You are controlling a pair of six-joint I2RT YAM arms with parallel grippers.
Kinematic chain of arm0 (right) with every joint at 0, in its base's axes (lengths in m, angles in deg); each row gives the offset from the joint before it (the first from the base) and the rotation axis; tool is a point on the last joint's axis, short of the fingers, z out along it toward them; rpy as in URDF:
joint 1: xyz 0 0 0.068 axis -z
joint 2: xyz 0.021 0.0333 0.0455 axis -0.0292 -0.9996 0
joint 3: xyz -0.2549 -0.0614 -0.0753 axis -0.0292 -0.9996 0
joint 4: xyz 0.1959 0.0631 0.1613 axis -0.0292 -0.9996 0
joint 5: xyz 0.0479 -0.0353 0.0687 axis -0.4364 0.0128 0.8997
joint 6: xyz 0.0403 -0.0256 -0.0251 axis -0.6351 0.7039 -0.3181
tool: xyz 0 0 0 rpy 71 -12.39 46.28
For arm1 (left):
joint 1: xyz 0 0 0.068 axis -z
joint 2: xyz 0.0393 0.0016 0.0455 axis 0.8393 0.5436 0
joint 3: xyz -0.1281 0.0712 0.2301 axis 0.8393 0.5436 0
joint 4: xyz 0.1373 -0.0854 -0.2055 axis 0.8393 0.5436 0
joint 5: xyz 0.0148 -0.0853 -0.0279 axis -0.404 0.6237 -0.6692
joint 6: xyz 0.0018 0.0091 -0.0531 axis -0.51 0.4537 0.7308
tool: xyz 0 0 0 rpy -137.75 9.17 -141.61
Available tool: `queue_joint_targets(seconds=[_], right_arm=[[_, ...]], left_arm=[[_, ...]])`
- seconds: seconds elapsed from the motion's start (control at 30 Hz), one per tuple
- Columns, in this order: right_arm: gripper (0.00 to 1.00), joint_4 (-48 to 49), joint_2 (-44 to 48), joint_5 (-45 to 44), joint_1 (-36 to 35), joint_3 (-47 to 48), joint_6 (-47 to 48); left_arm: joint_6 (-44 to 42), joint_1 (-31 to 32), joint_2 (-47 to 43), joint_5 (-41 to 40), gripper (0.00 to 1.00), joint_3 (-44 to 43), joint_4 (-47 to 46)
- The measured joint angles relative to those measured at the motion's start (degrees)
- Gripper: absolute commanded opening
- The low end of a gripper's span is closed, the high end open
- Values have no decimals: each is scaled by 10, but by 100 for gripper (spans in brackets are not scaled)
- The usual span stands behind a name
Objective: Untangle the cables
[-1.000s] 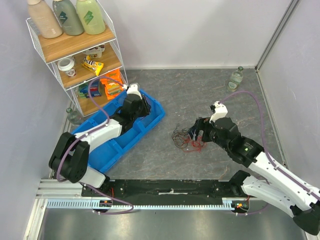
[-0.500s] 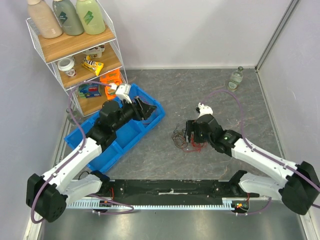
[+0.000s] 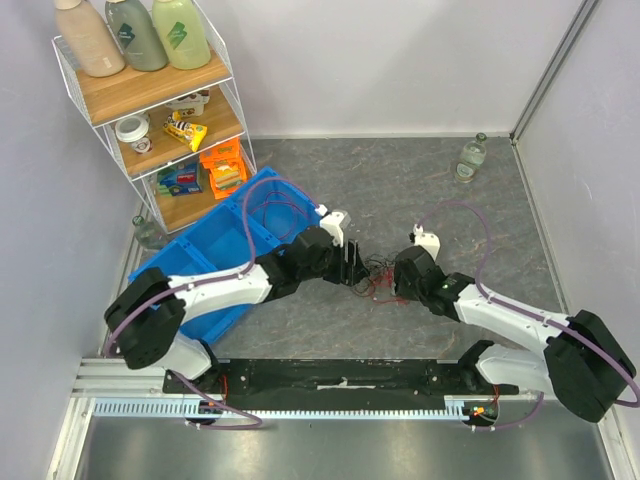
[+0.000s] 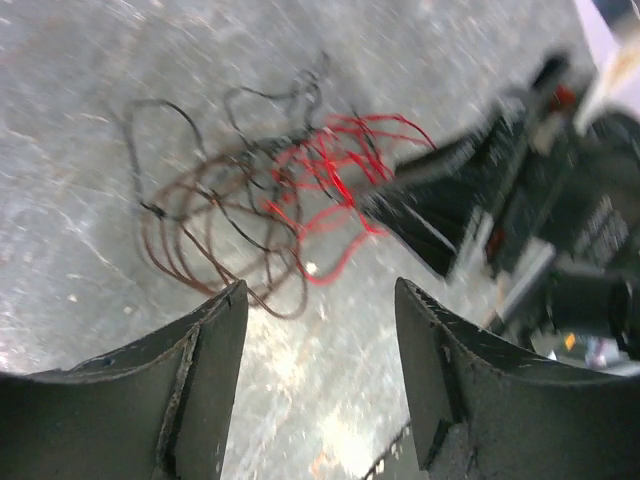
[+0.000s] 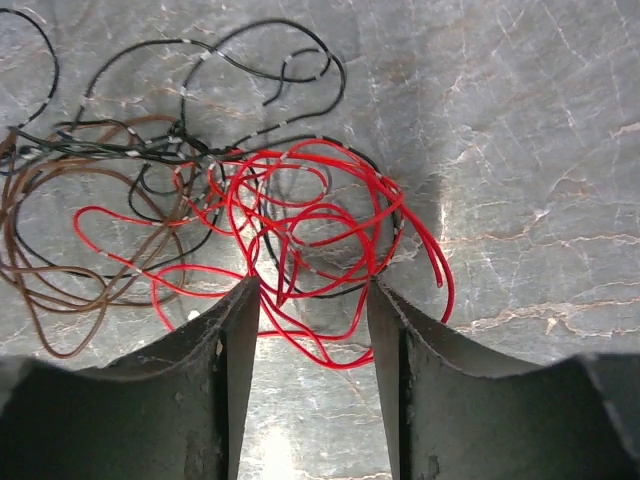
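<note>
My right tool (image 5: 312, 285) has narrowed but not closed, its tips straddling the near loops of the red cable (image 5: 300, 215). The brown and black cables (image 5: 130, 150) lie ahead-left on the surface (image 5: 520, 120). My left tool (image 4: 320, 288), wide and empty, has swung over from the blue bin (image 3: 215, 240) to face them, so I judge pulling apart can begin.

A grey, marble-veined tabletop (image 3: 420, 190) is enclosed by plain pale lilac walls (image 3: 400, 60) at the back and both sides. A white wire rack (image 3: 222, 118) with three wooden shelves (image 3: 150, 90) is placed in the far left corner. Soft, even light is spread over the surface.
</note>
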Motion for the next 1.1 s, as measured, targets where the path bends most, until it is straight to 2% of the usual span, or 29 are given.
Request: queue_joint_targets(seconds=[0.07, 0.17, 0.43, 0.47, 0.6, 0.7, 0.77, 0.87, 0.97, 1.1], right_arm=[[47, 14, 0, 1, 2, -16, -8], [48, 26, 1, 7, 4, -29, -12], [49, 47, 41, 16, 5, -45, -14], [49, 50, 42, 16, 5, -45, -14], [49, 63, 43, 18, 6, -48, -14], [48, 66, 40, 23, 8, -49, -14], [45, 67, 39, 27, 10, -49, -16], [40, 75, 39, 28, 12, -56, -25], [33, 80, 37, 26, 17, -64, -34], [16, 81, 32, 24, 39, -64, -48]], left_arm=[[9, 0, 28, -46, 68, -36, 24], [20, -1, 75, -94, 67, -91, 51], [53, -1, 181, -146, 59, -161, 94], [56, -1, 186, -150, 56, -161, 99], [67, -3, 204, -166, 26, -166, 119], [70, -5, 208, -169, 18, -175, 126], [70, -6, 205, -169, 3, -177, 123], [62, -7, 179, -158, 2, -170, 112], [47, -7, 110, -135, 2, -150, 103], [19, -7, -14, -94, 2, -129, 84]])
